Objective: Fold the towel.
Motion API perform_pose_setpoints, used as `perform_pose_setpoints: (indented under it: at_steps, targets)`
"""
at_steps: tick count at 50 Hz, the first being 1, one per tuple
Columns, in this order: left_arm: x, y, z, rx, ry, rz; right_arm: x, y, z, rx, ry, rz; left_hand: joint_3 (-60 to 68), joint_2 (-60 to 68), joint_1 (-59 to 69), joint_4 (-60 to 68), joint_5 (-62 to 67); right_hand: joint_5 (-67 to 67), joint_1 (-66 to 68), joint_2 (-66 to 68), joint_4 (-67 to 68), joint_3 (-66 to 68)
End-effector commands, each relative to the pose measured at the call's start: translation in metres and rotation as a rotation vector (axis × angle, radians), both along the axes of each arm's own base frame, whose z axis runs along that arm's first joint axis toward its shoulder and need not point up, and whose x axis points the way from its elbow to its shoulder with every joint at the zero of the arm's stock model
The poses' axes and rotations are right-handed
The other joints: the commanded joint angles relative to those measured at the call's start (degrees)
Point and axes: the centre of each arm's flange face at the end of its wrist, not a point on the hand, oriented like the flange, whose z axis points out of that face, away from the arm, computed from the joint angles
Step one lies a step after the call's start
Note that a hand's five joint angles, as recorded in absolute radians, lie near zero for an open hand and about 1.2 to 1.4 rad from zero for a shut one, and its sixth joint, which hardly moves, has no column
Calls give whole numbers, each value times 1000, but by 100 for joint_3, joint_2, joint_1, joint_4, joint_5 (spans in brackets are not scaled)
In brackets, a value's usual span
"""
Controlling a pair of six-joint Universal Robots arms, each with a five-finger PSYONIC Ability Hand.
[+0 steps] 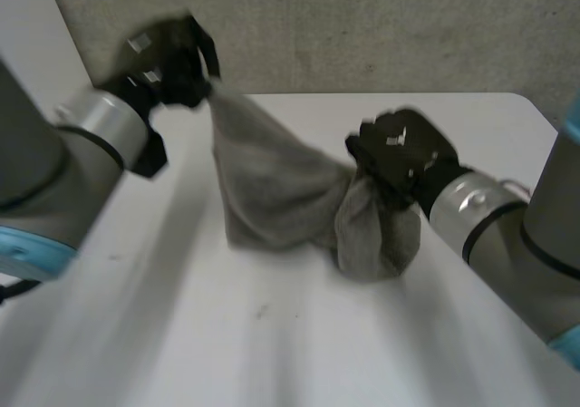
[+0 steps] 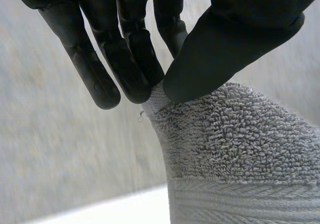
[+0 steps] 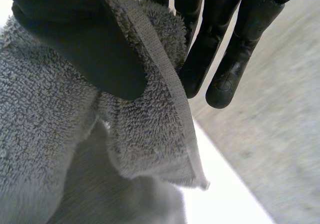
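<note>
Grey towel (image 1: 281, 189) is held up off the white table (image 1: 227, 334), slung between both hands, in front of a grey wall (image 1: 362, 26).

Left hand (image 1: 172, 62): raised high at the far left side of the table. It has one top corner of the towel. In the left wrist view the thumb (image 2: 235, 39) presses against the fingers (image 2: 125, 59) with the hemmed corner pinched between them; the cloth (image 2: 240, 154) hangs straight down below the fingertips.

Right hand (image 1: 399, 153): lower, right of the table's middle. In the right wrist view the thumb (image 3: 85, 44) clamps a hemmed edge of the towel (image 3: 45, 124) against the fingers (image 3: 225, 59), which run nearly straight behind the cloth. A folded flap hangs below the pinch.

Towel shape, head view: it slopes down from the left hand to the right hand in a slack sheet. Its lower edge hangs above the table between the two hands. A bunched lump hangs under the right hand, clear of the tabletop.

Both grey arms reach in from the near corners.
</note>
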Motion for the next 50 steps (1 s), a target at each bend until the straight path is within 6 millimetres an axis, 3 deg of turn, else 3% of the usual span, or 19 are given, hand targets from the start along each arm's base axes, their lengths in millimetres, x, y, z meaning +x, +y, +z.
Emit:
perform_pose_setpoints:
  at_steps: [1, 11, 16, 18, 22, 24, 28, 29, 30, 32, 33, 34, 35, 37, 43, 45, 50]
  targets:
    - [-13, -5, -49, 109, -86, -18, 1, 9, -24, 17, 19, 60, 1030, 1029, 1205, 1025, 1082, 1491, 2653, 1418, 1144, 1210]
    - [11, -15, -50, 131, -92, 52, 19, -8, -23, -94, -46, 91, 1030, 1029, 1205, 1025, 1082, 1491, 2653, 1418, 1144, 1210]
    - [40, -24, -42, 122, -81, 139, 47, -3, -26, -144, -81, 188, 1030, 1029, 1205, 1025, 1082, 1491, 2653, 1418, 1144, 1210]
    - [58, -29, -41, 127, -81, 193, 66, 4, -33, -148, -90, 261, 1030, 1029, 1205, 1025, 1082, 1491, 2653, 1418, 1144, 1210]
    - [74, -34, -43, 135, -82, 240, 84, 11, -45, -128, -93, 339, 1030, 1029, 1205, 1025, 1082, 1491, 2653, 1418, 1144, 1210]
    - [82, -37, -47, 148, -85, 264, 100, 22, -62, -95, -87, 435, 1030, 1029, 1205, 1025, 1082, 1491, 2653, 1418, 1144, 1210]
    - [104, -44, -59, 191, -96, 327, 113, 33, -80, -60, -75, 526, 1030, 1029, 1205, 1025, 1082, 1491, 2653, 1418, 1144, 1210]
    - [108, -44, -63, 200, -108, 339, 116, 36, -87, -46, -67, 544, 1030, 1029, 1205, 1025, 1082, 797, 1960, 725, 451, 516]
    - [108, -44, -63, 200, -108, 339, 116, 36, -88, -46, -67, 545, 1030, 1029, 1205, 1025, 1082, 790, 1953, 718, 444, 509]
    - [112, -45, -66, 206, -123, 349, 117, 37, -96, -29, -59, 551, 427, 425, 601, 422, 479, -1384, -221, -1456, -1730, -1664]
    - [114, -45, -70, 217, -145, 353, 117, 37, -96, -29, -59, 551, -423, -424, -248, -428, -371, -1396, -234, -1469, -1743, -1677]
    - [116, -45, -74, 223, -164, 358, 117, 36, -96, -27, -58, 543, -1147, -1149, -972, -1152, -1095, -2612, -1450, -2685, -2959, -2893]
    - [116, -45, -74, 223, -164, 358, 117, 36, -96, -27, -58, 543, -1155, -1156, -980, -1160, -1103, -2624, -1462, -2697, -2971, -2905]
    - [117, -42, -80, 231, -202, 350, 116, 34, -89, -40, -63, 519, -2078, -2079, -1903, -2083, -2026, -5509, -4347, -5582, -5856, -5790]
    - [113, -39, -76, 210, -239, 334, 104, 23, -57, -97, -87, 397, -2181, -2182, -2006, -2186, -2129, -5509, -4347, -5582, -5856, -5790]
    - [111, -36, -71, 187, -248, 328, 90, 19, -33, -116, -99, 282, -2415, -2416, -2240, -2420, -2363, -5509, -4347, -5582, -5856, -5790]
    - [103, -25, -53, 126, -235, 301, 60, -1, -16, -62, -106, 114, -3153, -3155, -2979, -3159, -3101, -5509, -4347, -5582, -5856, -5790]
